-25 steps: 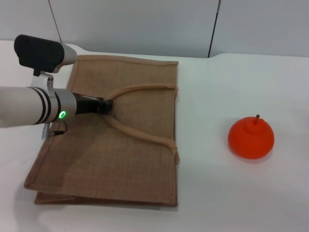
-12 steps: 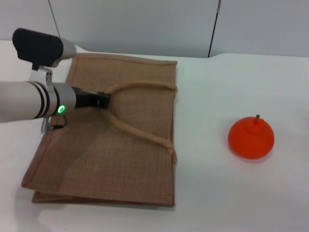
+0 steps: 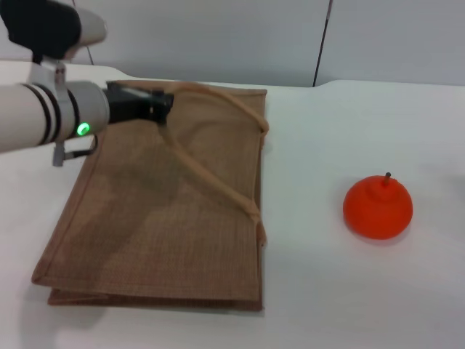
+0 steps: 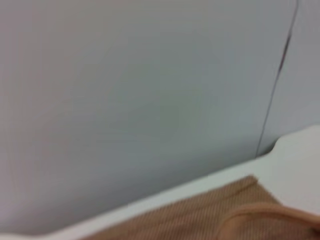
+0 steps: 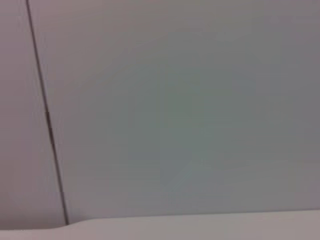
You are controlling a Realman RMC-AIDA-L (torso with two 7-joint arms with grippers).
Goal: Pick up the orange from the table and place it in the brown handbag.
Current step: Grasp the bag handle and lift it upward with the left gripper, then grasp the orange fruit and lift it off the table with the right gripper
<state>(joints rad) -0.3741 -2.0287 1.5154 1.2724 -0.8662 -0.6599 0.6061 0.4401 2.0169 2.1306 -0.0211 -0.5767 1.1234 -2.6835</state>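
A: Lifted now, compared with a moment ago: the left gripper (image 3: 161,107) has carried the light tan rope-like handle (image 3: 211,171) up and toward the far edge of the large rectangular tan-brown jute handbag (image 3: 152,225), and the bag's top panel has risen with it.

B: And the jaws?

A: Clamped on that handle, as far as the head view shows; the strap runs straight into the dark fingertips. The left wrist view gives only wall, a strip of jute and a blur of strap.

B: Where is the fruit?

A: The fist-sized, bright orange-red round orange (image 3: 378,206) with its small dark stem sits on the plain white smooth worktop (image 3: 327,291), well apart from the handbag, beyond the bag's open, handle-side edge. Nothing touches it.

B: The right gripper?

A: Not in view; its wrist camera shows only wall and a sliver of worktop.

B: What could go wrong?

A: Biggest first: the handbag is limp, so I judge the whole bag may slide or fold instead of opening a mouth, leaving no gap for the orange. Next, the handle could slip from the jaws under tension and the panel would drop flat. Smallest: the orange is round, so a nudge from an off-centre grasp could roll it farther from the handbag.
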